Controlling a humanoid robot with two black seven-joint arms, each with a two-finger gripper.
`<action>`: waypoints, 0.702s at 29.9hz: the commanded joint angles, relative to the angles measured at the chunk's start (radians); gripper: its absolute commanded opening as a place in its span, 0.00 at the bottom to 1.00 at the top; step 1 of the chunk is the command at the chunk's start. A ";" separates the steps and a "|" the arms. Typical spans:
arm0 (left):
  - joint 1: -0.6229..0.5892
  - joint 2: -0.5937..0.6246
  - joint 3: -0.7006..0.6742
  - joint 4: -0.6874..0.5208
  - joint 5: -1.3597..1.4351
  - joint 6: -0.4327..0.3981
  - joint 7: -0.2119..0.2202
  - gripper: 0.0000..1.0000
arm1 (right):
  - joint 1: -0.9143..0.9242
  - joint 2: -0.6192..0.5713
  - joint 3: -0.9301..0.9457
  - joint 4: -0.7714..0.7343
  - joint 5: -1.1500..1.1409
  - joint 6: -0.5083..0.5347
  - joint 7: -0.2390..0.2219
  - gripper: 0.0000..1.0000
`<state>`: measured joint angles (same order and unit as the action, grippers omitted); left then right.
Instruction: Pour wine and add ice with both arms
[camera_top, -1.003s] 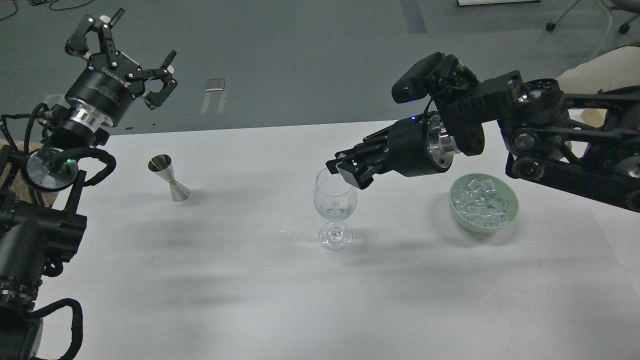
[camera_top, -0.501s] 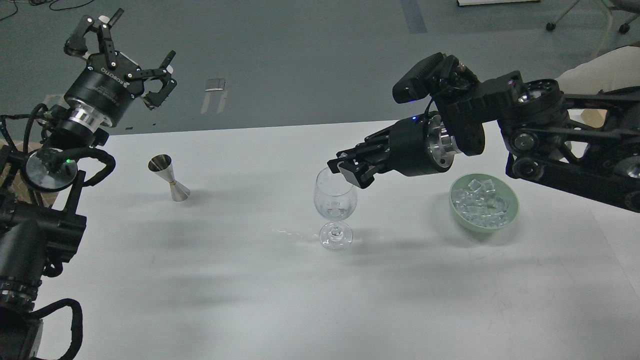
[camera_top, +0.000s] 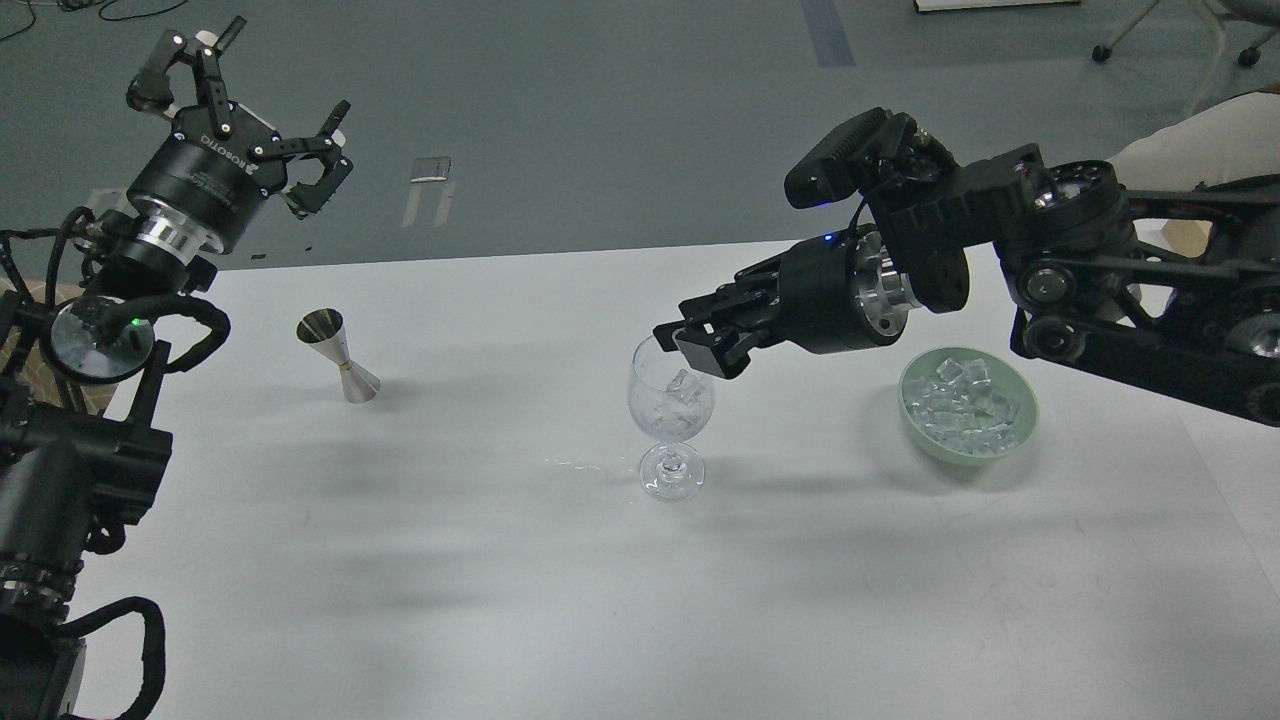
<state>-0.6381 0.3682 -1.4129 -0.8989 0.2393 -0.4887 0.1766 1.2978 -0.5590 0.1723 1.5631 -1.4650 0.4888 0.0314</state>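
Note:
A clear stemmed wine glass (camera_top: 671, 425) stands upright in the middle of the white table (camera_top: 450, 570). An ice cube (camera_top: 685, 385) sits high inside its bowl, just under my right gripper (camera_top: 688, 345), apart from the fingertips. The gripper hovers over the glass's rim, its jaws slightly apart and holding nothing. More ice (camera_top: 965, 402) is heaped in a pale green bowl (camera_top: 912, 425) to the right of the glass, under my right arm. My left gripper (camera_top: 255, 115) is open and empty, raised high at the far left.
A steel jigger (camera_top: 340, 358) stands upright on the table's left side, below my left gripper. A small wet streak (camera_top: 572, 464) lies left of the glass's foot. Grey floor lies beyond the table's far edge.
An ice cube has left my right gripper and now shows inside the wine glass. The right gripper shifted only slightly over the rim. The left arm barely moved.

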 joint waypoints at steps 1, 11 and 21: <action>0.000 0.000 -0.001 0.000 0.000 0.000 0.000 0.98 | 0.001 0.001 0.009 0.000 0.000 0.000 -0.001 0.52; 0.000 0.000 0.000 0.000 0.000 0.000 0.000 0.98 | -0.031 -0.005 0.144 -0.006 0.005 0.000 0.002 0.98; 0.002 -0.003 0.003 0.002 0.002 0.000 0.000 0.98 | -0.178 -0.007 0.398 -0.055 0.037 0.000 0.005 0.99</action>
<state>-0.6370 0.3666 -1.4111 -0.8989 0.2406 -0.4887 0.1765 1.1775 -0.5708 0.4715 1.5316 -1.4484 0.4883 0.0341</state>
